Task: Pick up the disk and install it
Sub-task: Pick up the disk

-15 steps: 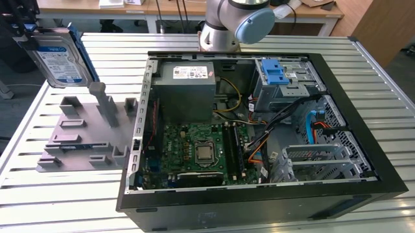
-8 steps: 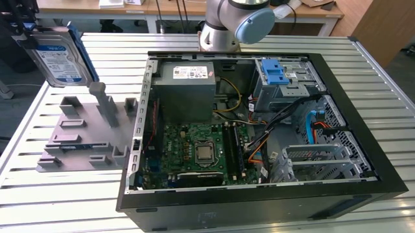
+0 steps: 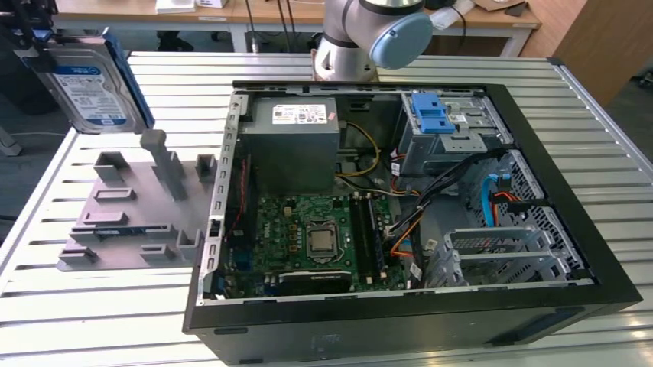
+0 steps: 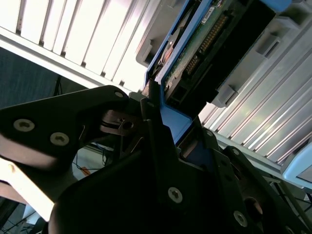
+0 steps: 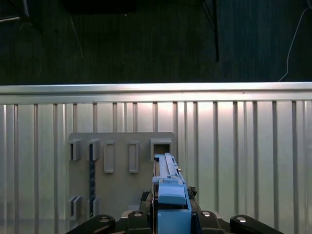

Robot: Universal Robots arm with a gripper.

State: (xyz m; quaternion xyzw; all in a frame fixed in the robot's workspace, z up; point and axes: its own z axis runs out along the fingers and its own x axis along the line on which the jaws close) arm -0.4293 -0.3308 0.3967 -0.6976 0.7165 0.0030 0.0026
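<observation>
The open computer case (image 3: 408, 325) lies on the slatted tabletop (image 3: 92, 313). It holds a green motherboard (image 3: 316, 233) in front, with a grey power-supply box (image 3: 296, 141) and a blue-latched drive cage (image 3: 439, 122) behind. A grey fixture (image 3: 133, 214) stands beside the case. Above the fixture, the hand (image 4: 155, 109) is clamped on the blue bracket of the disk (image 3: 97, 84), holding the disk upright in the air.

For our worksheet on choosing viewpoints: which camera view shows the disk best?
The exterior view: the disk turns its labelled face to the camera. The first wrist view sees it edge-on; the second wrist view catches a close slice of its circuit board.
</observation>
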